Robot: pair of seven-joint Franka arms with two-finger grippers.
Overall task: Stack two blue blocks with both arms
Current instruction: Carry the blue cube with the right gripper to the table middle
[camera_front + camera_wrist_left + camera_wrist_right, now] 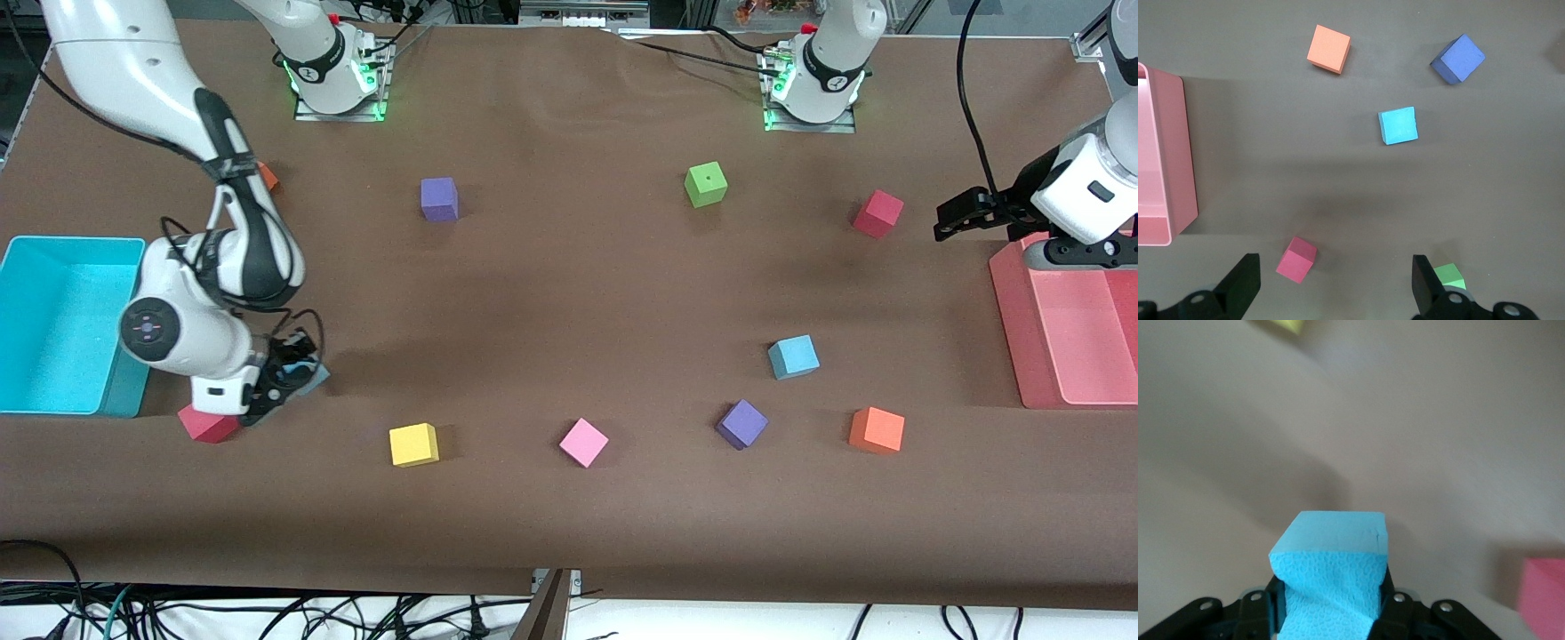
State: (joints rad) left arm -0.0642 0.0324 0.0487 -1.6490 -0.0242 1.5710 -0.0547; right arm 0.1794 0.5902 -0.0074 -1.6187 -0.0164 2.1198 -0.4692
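Note:
My right gripper (286,380) is up in the air over the table beside the teal bin, shut on one light blue block (1331,583). The foam is squeezed between the fingers (1395,607), and only a corner of this block (313,377) shows in the front view. The other blue block (793,356) rests on the table toward the left arm's end and also shows in the left wrist view as a blue cube (1398,125). My left gripper (949,218) hangs open and empty in the air beside the pink tray, its fingers (1241,285) wide apart.
A teal bin (62,324) and a red block (209,425) sit close to my right gripper. A pink tray (1067,329) lies at the left arm's end. Purple (741,423), orange (877,429), pink (583,442), yellow (413,444), green (706,184) and red (878,213) blocks are scattered about.

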